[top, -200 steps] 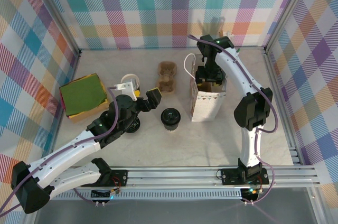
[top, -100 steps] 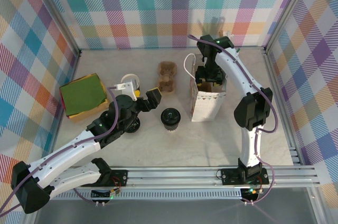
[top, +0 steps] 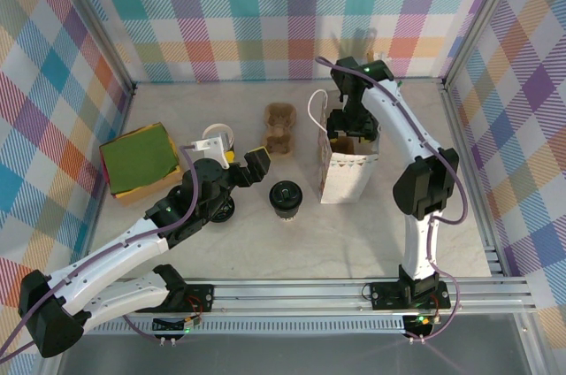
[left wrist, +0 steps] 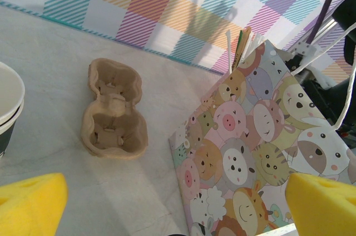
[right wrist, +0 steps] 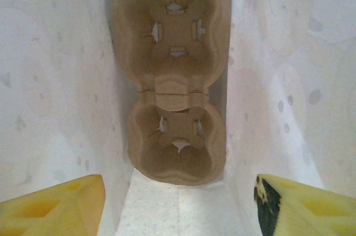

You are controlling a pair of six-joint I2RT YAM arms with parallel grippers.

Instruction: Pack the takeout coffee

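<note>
The takeout coffee [top: 285, 198], a small dark cup with a round black lid, stands upright on the table left of the white animal-print paper bag [top: 347, 163] [left wrist: 261, 152]. My left gripper [top: 237, 164] [left wrist: 178, 214] hovers open just left of the cup, and its yellow fingertips [left wrist: 30, 205] hold nothing. My right gripper [top: 350, 132] [right wrist: 179, 183] reaches down into the bag's open top. It is open, with its yellow pads [right wrist: 61, 202] apart. Below them a brown pulp cup carrier [right wrist: 175, 80] lies on the bag's floor, untouched.
A second brown cup carrier [top: 280, 127] [left wrist: 114, 111] lies on the table behind the coffee. A lidless white-rimmed cup [top: 218, 138] [left wrist: 8, 108] stands by my left wrist. A green, red and yellow stack [top: 139, 158] sits at the left. Checked walls enclose the table.
The right gripper's jaws have spread a little wider inside the bag. The left arm and the coffee have not moved.
</note>
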